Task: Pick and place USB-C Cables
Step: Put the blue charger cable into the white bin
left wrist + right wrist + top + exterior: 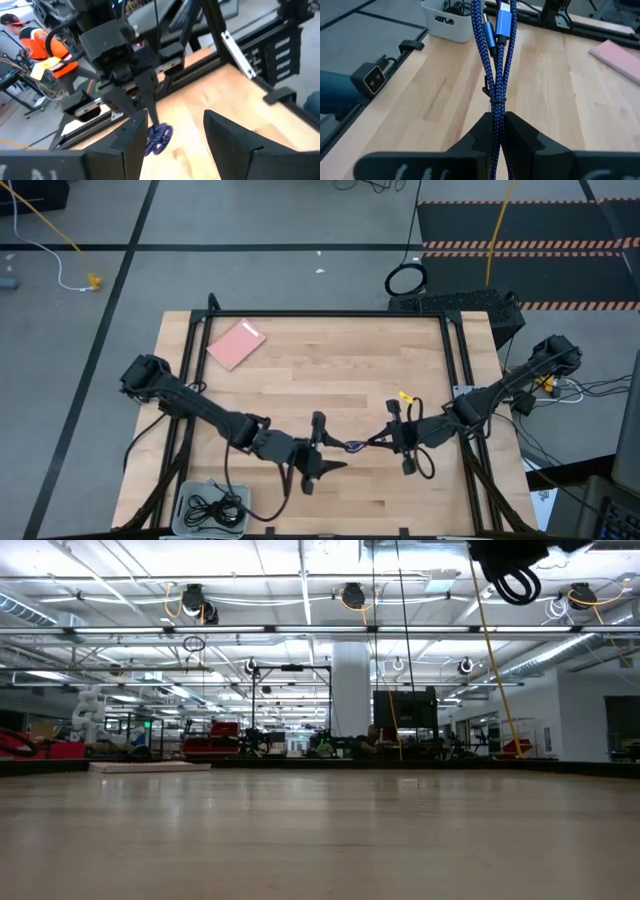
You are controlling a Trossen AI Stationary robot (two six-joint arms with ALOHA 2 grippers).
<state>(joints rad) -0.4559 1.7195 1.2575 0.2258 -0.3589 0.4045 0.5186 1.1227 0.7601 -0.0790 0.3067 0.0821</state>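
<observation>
The purple-blue USB-C cable [495, 60], a braided bundle bound by a thin tie, sticks out past my right gripper [496, 120], which is shut on it above the table's near middle [385, 442]. The left wrist view shows the cable's coiled end [159, 139] hanging below the right gripper's fingers [149, 102]. My left gripper [175, 117] is open and faces it, [325, 452] with one finger on each side of that end; no touch shows. Two black cables [212, 507] lie in the white bin [186, 498]. My right gripper pinches the bundled strands of the purple-blue cable [494, 114] between its two fingers, with the strands lying along the fingers. The bundle runs out past the fingertips to the blue plugs [505, 22]. The cable is lifted clear of the table and points toward the left gripper.
The white bin [445, 22] stands at the table's near left corner. A pink flat card [237, 343] lies near the far left corner. Black frame rails [452, 350] run along the table's sides. A person in orange [45, 47] is beyond the table.
</observation>
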